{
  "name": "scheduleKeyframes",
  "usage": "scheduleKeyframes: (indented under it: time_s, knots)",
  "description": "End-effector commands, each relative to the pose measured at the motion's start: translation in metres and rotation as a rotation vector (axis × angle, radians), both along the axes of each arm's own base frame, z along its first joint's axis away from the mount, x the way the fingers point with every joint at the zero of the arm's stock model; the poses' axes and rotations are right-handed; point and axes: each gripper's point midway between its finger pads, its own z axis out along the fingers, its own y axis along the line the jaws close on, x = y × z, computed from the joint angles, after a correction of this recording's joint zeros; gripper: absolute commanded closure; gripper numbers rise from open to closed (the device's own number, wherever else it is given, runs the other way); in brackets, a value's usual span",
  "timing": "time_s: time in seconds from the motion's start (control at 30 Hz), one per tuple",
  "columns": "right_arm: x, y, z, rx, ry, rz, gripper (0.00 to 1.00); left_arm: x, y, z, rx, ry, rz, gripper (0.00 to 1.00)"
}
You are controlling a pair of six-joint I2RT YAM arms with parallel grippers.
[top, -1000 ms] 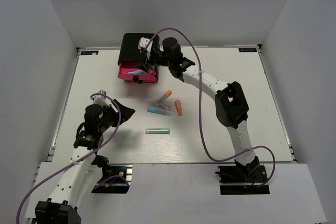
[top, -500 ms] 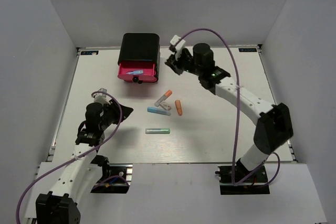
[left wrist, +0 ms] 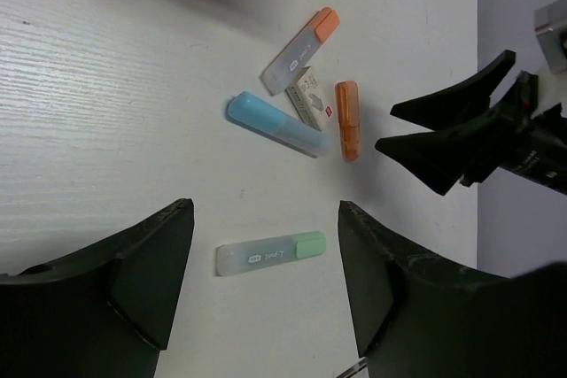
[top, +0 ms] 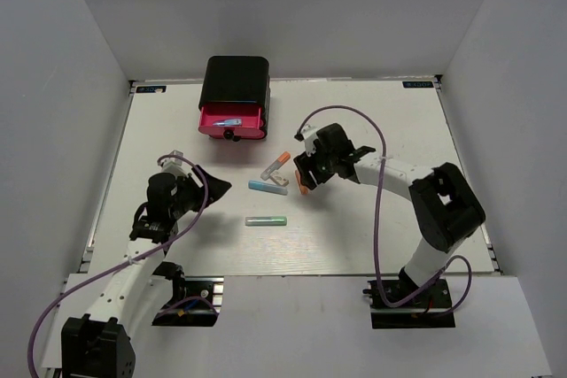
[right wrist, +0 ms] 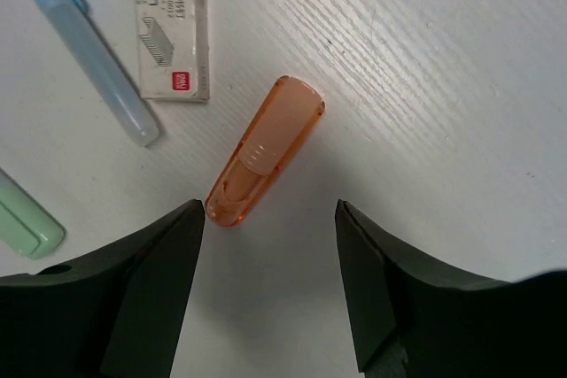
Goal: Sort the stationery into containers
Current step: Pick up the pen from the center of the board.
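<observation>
The black cabinet (top: 236,81) stands at the back with one pink drawer (top: 232,121) pulled out, and a light blue pen (top: 229,120) lies inside it. In the middle of the table lie an orange pen (right wrist: 266,150), a white block (right wrist: 173,38), a light blue pen (right wrist: 97,50), a grey pen with an orange tip (left wrist: 301,45) and a green pen (left wrist: 272,253). My right gripper (right wrist: 267,208) is open low over the orange pen's near end, with nothing between its fingers. My left gripper (left wrist: 264,210) is open and empty, left of the green pen.
White walls enclose the table (top: 399,130) on three sides. The right arm's purple cable (top: 376,210) loops over the table's right half. The other drawers of the cabinet are not visible from above.
My right gripper has left the open drawer, swung past the cabinet's right side and come down over the orange pen. The left arm has barely moved.
</observation>
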Motion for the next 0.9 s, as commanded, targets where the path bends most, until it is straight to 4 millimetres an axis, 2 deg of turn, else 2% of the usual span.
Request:
scheduleKeyframes:
  time_s: [0.0,0.07,0.13,0.17,0.2,0.27,0.4,0.43,0.47,0.53,0.7,0.77,0.83,0.87]
  knots:
    - [0.014,0.008,-0.002,0.018,0.027,-0.091,0.33,0.002,0.000,0.016,0.008,-0.041,-0.003,0.24]
    - [0.018,0.013,-0.005,0.023,0.035,-0.094,0.35,-0.001,0.001,0.016,0.008,-0.041,-0.003,0.24]
    - [0.017,0.017,-0.017,0.008,0.057,-0.085,0.35,-0.004,0.003,0.014,0.015,-0.026,0.007,0.24]
    - [0.020,0.023,-0.013,0.029,0.063,-0.097,0.35,-0.004,0.003,0.017,0.013,-0.038,0.007,0.24]
    - [0.020,0.024,-0.020,0.021,0.080,-0.104,0.35,-0.006,0.003,0.017,0.013,-0.037,0.007,0.24]
    - [0.020,0.029,-0.019,0.028,0.080,-0.102,0.35,-0.006,0.005,0.014,0.019,-0.027,0.015,0.24]
    - [0.019,0.033,-0.027,0.010,0.088,-0.103,0.36,-0.007,0.006,0.015,0.022,-0.029,0.024,0.24]
    - [0.011,0.038,-0.031,-0.007,0.091,-0.083,0.37,-0.007,0.006,0.015,0.022,-0.029,0.024,0.24]
    - [0.015,0.032,-0.036,-0.026,0.088,-0.103,0.37,-0.007,0.006,0.015,0.022,-0.029,0.024,0.24]
    - [0.011,0.029,-0.042,-0.055,0.096,-0.099,0.39,-0.007,0.006,0.015,0.022,-0.029,0.024,0.24]
    - [0.007,0.017,-0.052,-0.113,0.092,-0.117,0.53,-0.005,0.006,0.010,0.024,-0.021,0.024,0.24]
    - [0.007,0.019,-0.045,-0.096,0.091,-0.112,0.64,-0.003,0.006,0.010,0.016,-0.017,0.027,0.24]
    - [0.014,0.023,-0.025,-0.063,0.047,-0.104,0.76,-0.002,0.005,0.010,0.016,-0.020,0.027,0.24]
    - [0.023,0.030,0.004,-0.026,-0.048,-0.045,0.80,-0.001,0.004,0.010,0.012,-0.018,0.019,0.24]
